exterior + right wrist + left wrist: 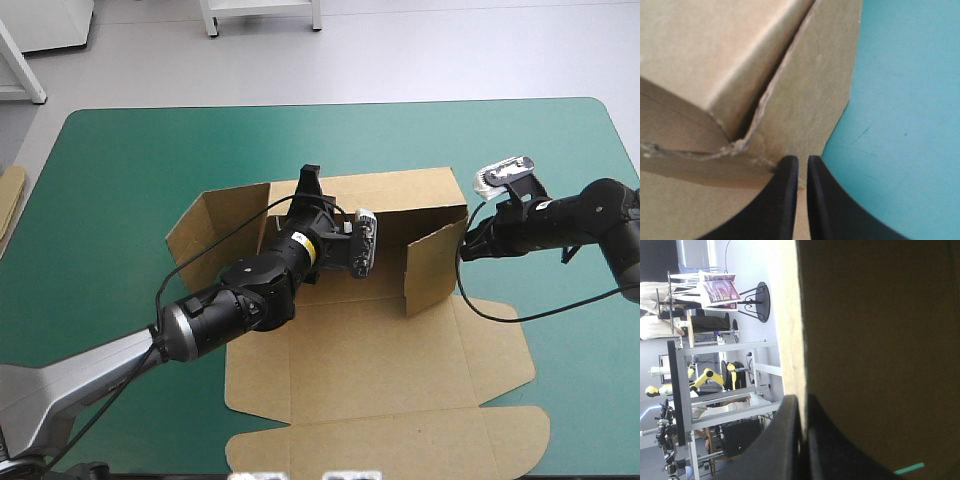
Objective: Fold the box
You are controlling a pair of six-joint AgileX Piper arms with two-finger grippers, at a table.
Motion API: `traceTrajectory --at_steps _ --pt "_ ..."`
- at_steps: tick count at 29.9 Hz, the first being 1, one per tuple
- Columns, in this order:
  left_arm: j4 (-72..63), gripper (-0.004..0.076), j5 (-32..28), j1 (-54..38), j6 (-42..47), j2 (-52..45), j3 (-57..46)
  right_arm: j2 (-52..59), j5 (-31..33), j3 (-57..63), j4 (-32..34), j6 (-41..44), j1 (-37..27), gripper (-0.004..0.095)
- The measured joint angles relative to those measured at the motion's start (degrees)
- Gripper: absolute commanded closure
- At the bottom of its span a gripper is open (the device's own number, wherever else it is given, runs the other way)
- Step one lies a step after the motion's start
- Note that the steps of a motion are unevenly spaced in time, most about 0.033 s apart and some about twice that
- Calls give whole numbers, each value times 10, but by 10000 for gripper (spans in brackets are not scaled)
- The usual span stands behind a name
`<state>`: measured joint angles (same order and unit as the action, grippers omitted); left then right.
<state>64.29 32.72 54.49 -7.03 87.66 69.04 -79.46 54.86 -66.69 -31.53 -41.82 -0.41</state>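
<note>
The brown box (380, 360) lies in the middle of the teal-green cover, its back wall and right wall raised and the lid flat toward the near edge. A left flap (215, 225) stands half up. My left gripper (309, 183) reaches over the tray floor to the back wall's top edge. In the left wrist view my left gripper (803, 405) is all but shut with the box (880, 340) wall's edge between its fingers. My right gripper (466, 240) sits at the right wall's far top corner. Seen from the right wrist, my right gripper (802, 162) is nearly shut at the box (715, 50) corner.
A strip of more brown board (8, 200) shows at the table's left edge. Bare teal-green cover (130, 160) runs along the far side and both sides of the box. The flat lid reaches close to the table's near edge.
</note>
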Motion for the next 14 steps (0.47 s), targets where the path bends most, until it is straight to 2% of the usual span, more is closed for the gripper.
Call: traceTrajectory --at_steps 3,6,14 --pt "0 733 0 0 0 0 0 0 17 0 2 -14 0 538" --pt "0 733 0 0 0 0 0 0 33 0 2 -27 0 458" --pt "0 733 0 0 0 0 0 -8 35 0 -3 -62 0 400"
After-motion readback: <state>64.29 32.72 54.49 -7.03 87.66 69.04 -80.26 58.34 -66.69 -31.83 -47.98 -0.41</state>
